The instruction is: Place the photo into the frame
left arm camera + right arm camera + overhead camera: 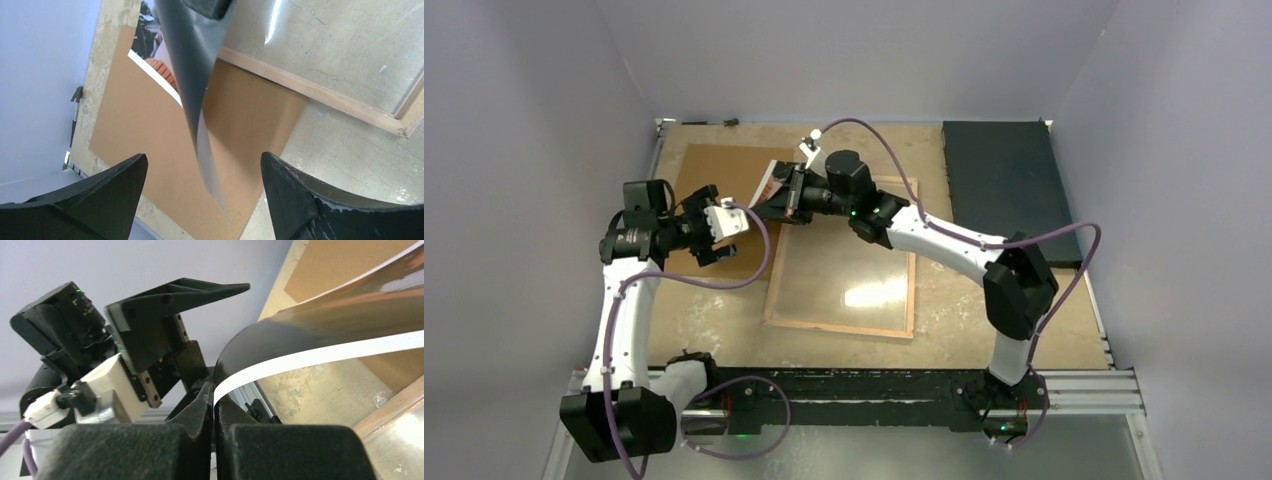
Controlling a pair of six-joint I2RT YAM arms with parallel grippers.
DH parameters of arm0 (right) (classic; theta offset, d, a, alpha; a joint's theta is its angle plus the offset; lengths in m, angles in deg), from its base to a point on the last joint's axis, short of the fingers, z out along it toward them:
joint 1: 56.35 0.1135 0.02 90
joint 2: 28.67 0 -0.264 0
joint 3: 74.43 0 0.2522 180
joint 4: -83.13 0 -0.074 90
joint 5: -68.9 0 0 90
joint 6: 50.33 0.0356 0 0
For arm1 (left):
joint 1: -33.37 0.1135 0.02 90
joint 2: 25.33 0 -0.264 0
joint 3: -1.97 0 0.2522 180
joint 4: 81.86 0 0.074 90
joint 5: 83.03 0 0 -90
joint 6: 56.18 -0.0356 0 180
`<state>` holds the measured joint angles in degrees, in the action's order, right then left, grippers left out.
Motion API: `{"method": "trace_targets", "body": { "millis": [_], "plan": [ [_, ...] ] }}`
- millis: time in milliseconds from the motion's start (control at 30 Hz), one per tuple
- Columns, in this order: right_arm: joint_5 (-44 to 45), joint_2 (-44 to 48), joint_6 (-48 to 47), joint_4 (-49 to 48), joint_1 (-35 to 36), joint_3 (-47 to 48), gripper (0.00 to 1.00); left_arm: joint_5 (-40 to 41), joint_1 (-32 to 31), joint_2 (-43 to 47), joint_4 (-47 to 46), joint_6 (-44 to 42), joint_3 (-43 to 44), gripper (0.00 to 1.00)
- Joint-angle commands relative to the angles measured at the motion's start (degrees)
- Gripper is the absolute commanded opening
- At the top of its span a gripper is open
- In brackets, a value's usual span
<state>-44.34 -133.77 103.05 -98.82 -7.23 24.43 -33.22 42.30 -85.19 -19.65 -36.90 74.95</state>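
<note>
The photo (325, 325) hangs in the air as a curved glossy sheet, dark with a white border, and my right gripper (214, 396) is shut on its edge. From above, that right gripper (776, 203) holds the photo (771, 182) over the far left corner of the frame (842, 322). The frame lies flat mid-table, showing its light wood rim (310, 93) and clear pane. My left gripper (204, 167) is open, and the photo's lower edge (192, 75) hangs between its fingers (115, 187) without touching them. It appears from above as the left gripper (722, 227), just left of the photo.
A plain brown backing board (714, 175) lies flat under the left gripper, left of the frame. A black mat (1004, 185) rests at the far right of the table. Purple cables loop around both arms. Walls close in on three sides.
</note>
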Motion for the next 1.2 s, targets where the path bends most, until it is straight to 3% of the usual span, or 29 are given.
{"method": "trace_targets", "body": {
  "millis": [0, 200, 400, 667, 833, 900, 1033, 1133, 1167],
  "plan": [
    [0.10, 4.83, 0.79, -3.53, 0.04, -0.55, 0.00, 2.33, -2.36, 0.81, -2.41, -0.42, -0.49, 0.79],
    [-0.87, 7.00, 2.82, -6.03, 0.00, -3.52, 0.00, 1.04, -2.86, 0.70, -4.55, 2.37, -0.90, 0.49],
    [-1.89, 8.34, 5.37, -8.94, 0.08, -5.76, 0.00, -0.23, -3.56, 0.70, -4.31, 2.98, -2.32, 0.40],
    [-2.73, 9.16, 6.71, -10.15, 0.02, -7.26, 0.00, -1.54, -3.77, 1.49, -6.35, 4.40, -4.06, 0.00],
    [-2.66, 9.55, 6.36, -9.65, 0.05, -7.97, 0.00, -2.11, -3.75, 1.60, -6.52, 4.63, -4.00, 0.00],
    [-3.56, 9.77, 5.82, -8.50, 0.03, -7.94, 0.07, -2.35, -3.75, 1.86, -6.48, 4.54, -3.92, 0.00],
    [-6.14, 10.82, 1.46, -2.75, -0.82, -6.72, 0.47, -2.40, -3.77, 2.56, -6.21, 3.81, -3.32, 0.00],
    [-11.58, 10.93, -9.20, 6.02, -3.67, -2.78, 0.74, -2.89, -3.77, 2.94, -3.91, 1.24, -2.34, 0.00],
    [-13.22, 11.12, -14.53, 10.13, -4.69, -0.95, 0.77, -3.19, -3.75, 3.07, -3.16, 0.79, -1.84, 0.00]
  ]
}}
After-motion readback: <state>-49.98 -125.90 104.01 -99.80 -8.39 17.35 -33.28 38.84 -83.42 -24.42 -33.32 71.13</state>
